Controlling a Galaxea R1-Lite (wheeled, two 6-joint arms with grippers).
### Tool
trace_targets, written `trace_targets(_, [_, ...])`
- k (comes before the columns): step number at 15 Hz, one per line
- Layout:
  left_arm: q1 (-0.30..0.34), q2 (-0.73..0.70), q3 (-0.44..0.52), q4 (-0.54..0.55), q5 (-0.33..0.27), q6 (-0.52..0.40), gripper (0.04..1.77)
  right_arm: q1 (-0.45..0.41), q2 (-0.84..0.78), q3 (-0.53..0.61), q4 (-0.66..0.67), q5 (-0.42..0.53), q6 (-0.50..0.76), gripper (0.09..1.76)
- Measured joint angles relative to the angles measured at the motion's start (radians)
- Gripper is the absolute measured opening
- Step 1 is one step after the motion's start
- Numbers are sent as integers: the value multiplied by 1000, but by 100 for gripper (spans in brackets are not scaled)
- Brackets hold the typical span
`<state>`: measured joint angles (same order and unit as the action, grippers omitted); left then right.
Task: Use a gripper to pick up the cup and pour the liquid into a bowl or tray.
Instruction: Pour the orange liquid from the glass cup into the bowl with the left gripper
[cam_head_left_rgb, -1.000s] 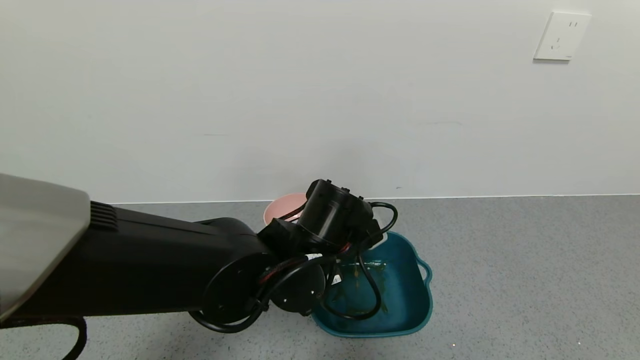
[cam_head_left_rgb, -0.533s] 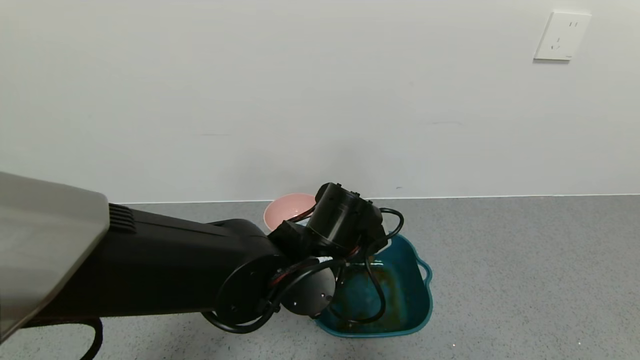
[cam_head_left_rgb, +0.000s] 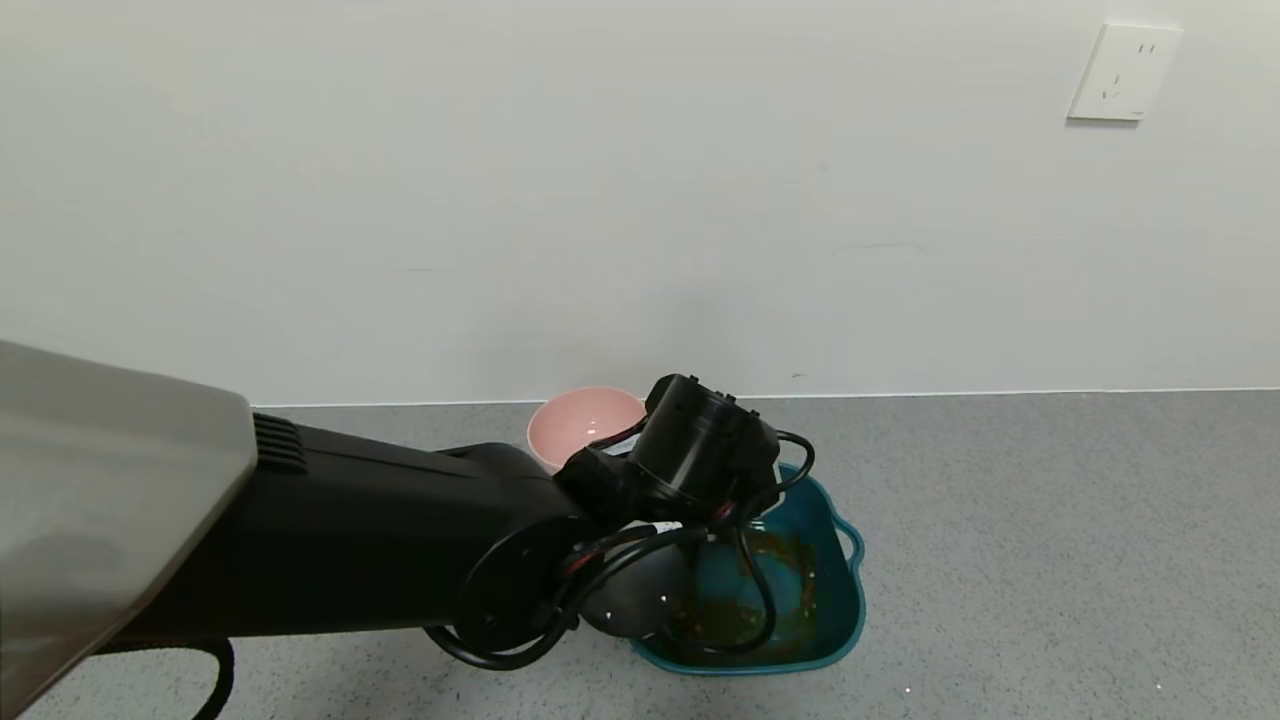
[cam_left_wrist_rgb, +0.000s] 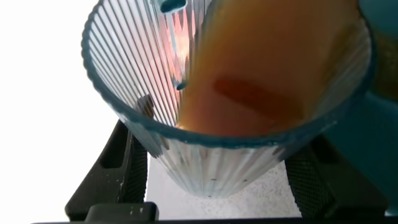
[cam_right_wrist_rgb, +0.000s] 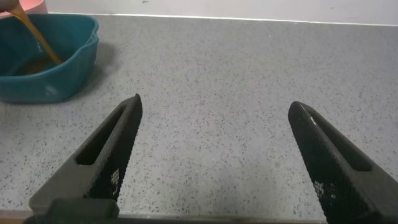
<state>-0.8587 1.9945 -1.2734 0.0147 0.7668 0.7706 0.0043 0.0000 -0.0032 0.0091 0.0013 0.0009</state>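
Observation:
My left gripper (cam_left_wrist_rgb: 217, 177) is shut on the ribbed blue-grey cup (cam_left_wrist_rgb: 211, 168), with a black finger on each side of it. The cup is tilted, and reddish-brown liquid (cam_left_wrist_rgb: 267, 68) runs to its rim. In the head view my left arm's wrist (cam_head_left_rgb: 705, 460) hangs over the dark teal basin (cam_head_left_rgb: 838, 600) and hides the cup. Brown liquid (cam_head_left_rgb: 790, 575) lies in the basin. The right wrist view shows a brown stream (cam_right_wrist_rgb: 38, 38) falling into the basin (cam_right_wrist_rgb: 68, 68). My right gripper (cam_right_wrist_rgb: 216, 104) is open and empty over the grey surface, to one side of the basin.
A round pink bowl (cam_head_left_rgb: 580, 420) stands just behind the basin, against the white wall; its edge shows in the right wrist view (cam_right_wrist_rgb: 31, 6). A wall socket (cam_head_left_rgb: 1122, 72) is at the upper right. Grey speckled surface (cam_head_left_rgb: 1050, 550) stretches to the right of the basin.
My left arm has moved right over the basin, uncovering more of the pink bowl. The brown liquid in the basin has spread and grown.

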Motion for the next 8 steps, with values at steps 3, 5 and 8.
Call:
trace_targets(3, [-9,0,-48,94,20,2,126,0,0,0,0,0,0,171])
trace_targets(5, [-20,3,-70,126,44,4,126,0,0,0,0,0,0,171])
trace_targets(8, [-33,12,-77,133,101,20,126,0,0,0,0,0,0,171])
